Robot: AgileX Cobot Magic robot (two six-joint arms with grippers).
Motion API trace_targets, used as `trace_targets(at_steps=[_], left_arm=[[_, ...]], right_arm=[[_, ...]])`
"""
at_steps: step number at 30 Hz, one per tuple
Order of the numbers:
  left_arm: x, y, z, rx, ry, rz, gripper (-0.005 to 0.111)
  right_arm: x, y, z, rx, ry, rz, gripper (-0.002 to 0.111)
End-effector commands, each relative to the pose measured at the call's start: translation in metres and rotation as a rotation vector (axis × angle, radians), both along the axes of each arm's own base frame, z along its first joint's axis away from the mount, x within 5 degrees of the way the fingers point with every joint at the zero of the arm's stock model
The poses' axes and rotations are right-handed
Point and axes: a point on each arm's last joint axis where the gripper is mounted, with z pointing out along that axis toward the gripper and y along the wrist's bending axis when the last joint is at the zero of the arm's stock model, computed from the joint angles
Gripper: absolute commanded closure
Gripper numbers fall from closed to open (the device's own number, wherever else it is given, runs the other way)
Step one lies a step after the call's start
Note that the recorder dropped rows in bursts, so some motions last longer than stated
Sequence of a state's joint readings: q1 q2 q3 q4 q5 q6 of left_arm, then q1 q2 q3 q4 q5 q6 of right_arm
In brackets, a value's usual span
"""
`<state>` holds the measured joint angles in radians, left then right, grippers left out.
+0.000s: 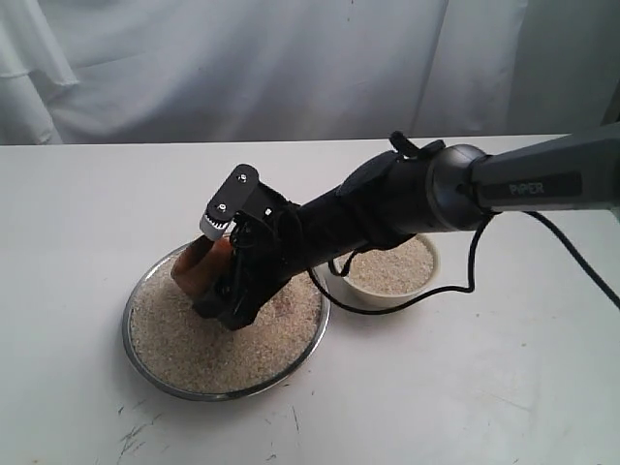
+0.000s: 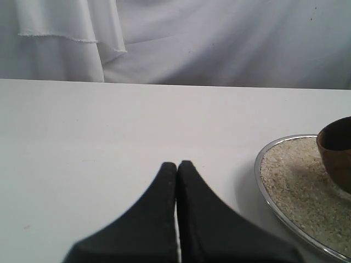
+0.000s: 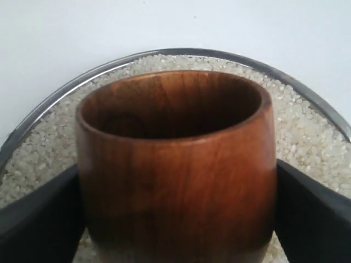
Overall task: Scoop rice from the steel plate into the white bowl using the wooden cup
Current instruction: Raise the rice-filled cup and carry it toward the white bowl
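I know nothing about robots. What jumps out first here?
A dark arm reaches in from the right, its pincer clamped on a wooden cup low over the rice in a wide steel plate. Beside the plate, a small white bowl holds rice too.

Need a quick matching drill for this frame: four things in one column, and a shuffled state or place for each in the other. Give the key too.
Things:
1. wooden cup
2. white bowl
3. steel plate
4. left gripper

States:
A. cream-white, grains inside, next to the larger dish
B. shut, holding nothing, above the bare table
C. clamped in the right gripper, above the rice
D. shiny, wide, with a layer of grains across it

Pairs: 1-C, 2-A, 3-D, 4-B
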<state>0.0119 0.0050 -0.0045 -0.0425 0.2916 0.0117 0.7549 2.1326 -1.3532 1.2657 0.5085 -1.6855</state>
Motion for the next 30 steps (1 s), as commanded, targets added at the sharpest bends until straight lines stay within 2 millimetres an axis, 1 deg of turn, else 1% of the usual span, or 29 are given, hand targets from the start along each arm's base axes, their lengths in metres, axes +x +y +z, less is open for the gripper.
trace_targets(at_steps=[1,7,9,13,18,22,24,27,30], left_arm=[[0.0,0.0,-0.001,-0.004,-0.007,-0.001,0.107],[0.0,0.0,-0.001,-0.004,-0.007,-0.001,0.107],[0.0,0.0,-0.001,-0.004,-0.007,-0.001,0.107],[0.0,0.0,-0.001,-0.004,-0.007,-0.001,0.107],[0.0,0.0,-0.001,-0.004,-0.007,-0.001,0.107],[0.0,0.0,-0.001,-0.004,-0.007,-0.001,0.107],[0.0,0.0,-0.001,-0.004,-0.007,-0.001,0.107],[0.0,0.0,-0.001,-0.004,-0.007,-0.001,0.107],[0.0,0.0,-0.001,-0.004,-0.007,-0.001,0.107]], right_arm=[[-0.001,-0.006,0.02,-0.053,-0.064,0.019,0.108],[0.002,-0.019,0.022,-0.223,-0.174,0.067,0.108],[0.004,-0.022,0.026,-0.257,-0.226,0.075,0.108],[0.01,-0.024,0.043,-0.296,-0.336,0.111,0.108],[0.023,-0.019,0.067,-0.327,-0.477,0.14,0.108],[0.028,-0.013,0.083,-0.369,-0.612,0.197,0.108],[0.028,-0.01,0.088,-0.432,-0.711,0.265,0.108],[0.023,-0.003,0.089,-0.513,-0.835,0.358,0.108],[0.021,0.002,0.084,-0.563,-0.903,0.422,0.108]])
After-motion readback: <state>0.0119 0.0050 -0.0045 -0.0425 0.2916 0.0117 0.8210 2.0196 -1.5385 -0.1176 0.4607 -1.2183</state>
